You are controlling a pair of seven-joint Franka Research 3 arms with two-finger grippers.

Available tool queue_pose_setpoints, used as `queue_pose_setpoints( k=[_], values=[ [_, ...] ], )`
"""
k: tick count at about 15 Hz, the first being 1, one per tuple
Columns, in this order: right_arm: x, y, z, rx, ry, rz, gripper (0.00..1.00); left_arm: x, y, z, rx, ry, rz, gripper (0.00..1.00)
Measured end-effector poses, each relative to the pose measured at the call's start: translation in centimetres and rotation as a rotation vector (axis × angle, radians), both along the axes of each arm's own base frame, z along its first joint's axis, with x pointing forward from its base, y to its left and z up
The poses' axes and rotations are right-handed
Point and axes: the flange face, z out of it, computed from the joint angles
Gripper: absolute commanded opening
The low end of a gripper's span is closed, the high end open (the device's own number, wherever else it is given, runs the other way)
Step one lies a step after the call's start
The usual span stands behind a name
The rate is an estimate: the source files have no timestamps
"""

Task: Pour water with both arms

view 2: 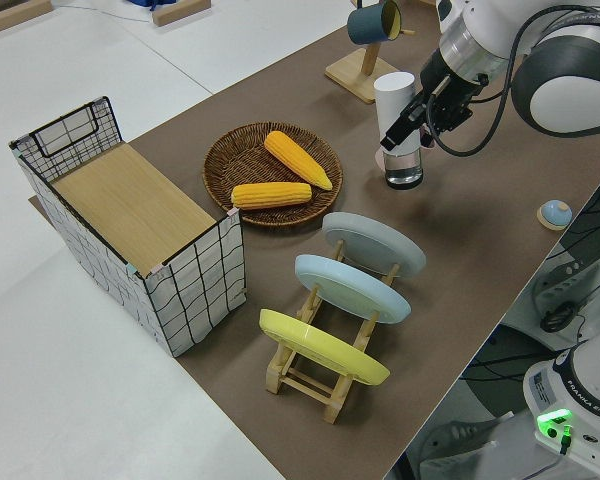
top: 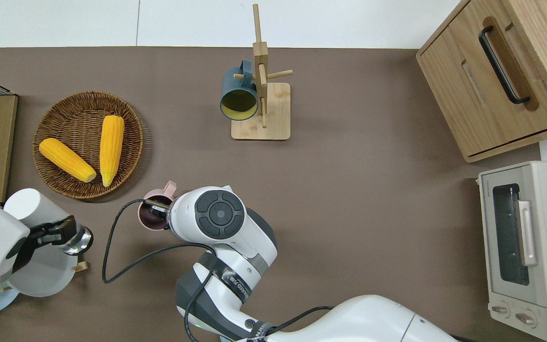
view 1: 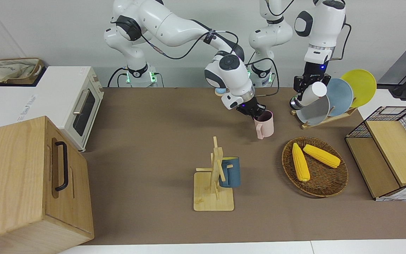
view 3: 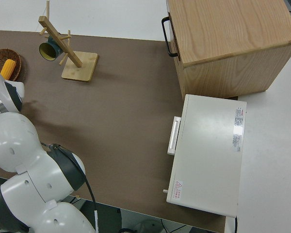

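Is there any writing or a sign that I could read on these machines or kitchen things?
"FRANKA EMIKA": on the base of an arm, left side view.
Brand word on the toaster oven: too small to read.
Red warning triangle sticker with fine print on the oven: print unreadable.
Band lettering on the right arm: blurred.
Nothing else bears writing.

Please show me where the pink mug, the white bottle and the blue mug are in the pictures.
pink mug (view 1: 264, 127): front view, on its outer wall under the rim.
white bottle (view 2: 394, 103): left side view, on its white upper body.
blue mug (top: 238, 94): overhead view, on its outer wall, near the opening.
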Motion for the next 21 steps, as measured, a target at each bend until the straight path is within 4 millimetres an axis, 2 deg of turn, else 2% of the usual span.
queue_pose_setpoints(
  k=[5, 8, 9, 10, 11, 13, 17, 21],
  values=[
    [0.0, 0.1, -0.8, -0.013, -0.008, 0.007, 0.081, 0.0, -0.1, -0.1, -0.006, 0.001, 0.001, 0.0],
    [0.1, 0.1, -1.6, -0.025, -0.025, 0.017, 0.179, 0.0, -0.1, -0.1, -0.006, 0.001, 0.001, 0.0],
    [0.2, 0.2, -1.8, -0.024, -0.028, 0.018, 0.364, 0.0, -0.1, -0.1, -0.007, 0.001, 0.001, 0.0],
    [0.1, 0.2, -2.0, -0.024, -0.029, 0.019, 0.639, 0.0, -0.1, -0.1, -0.007, 0.001, 0.001, 0.0],
    [0.0, 0.3, -2.0, -0.023, -0.03, 0.02, 0.698, 0.0, -0.1, -0.1, -0.007, 0.001, 0.001, 0.0],
    [-0.2, 0.5, -2.0, -0.024, -0.03, 0.022, 0.984, 0.0, -0.1, -0.1, -0.007, 0.001, 0.002, 0.0],
    [-0.1, 0.5, -2.0, -0.024, -0.028, 0.013, 0.985, 0.0, -0.1, -0.2, -0.008, 0.002, 0.002, 0.0],
    [0.5, 0.5, -0.9, -0.016, -0.035, 0.004, 0.985, -0.1, -0.1, -0.2, -0.008, 0.003, 0.002, 0.0]
  ],
)
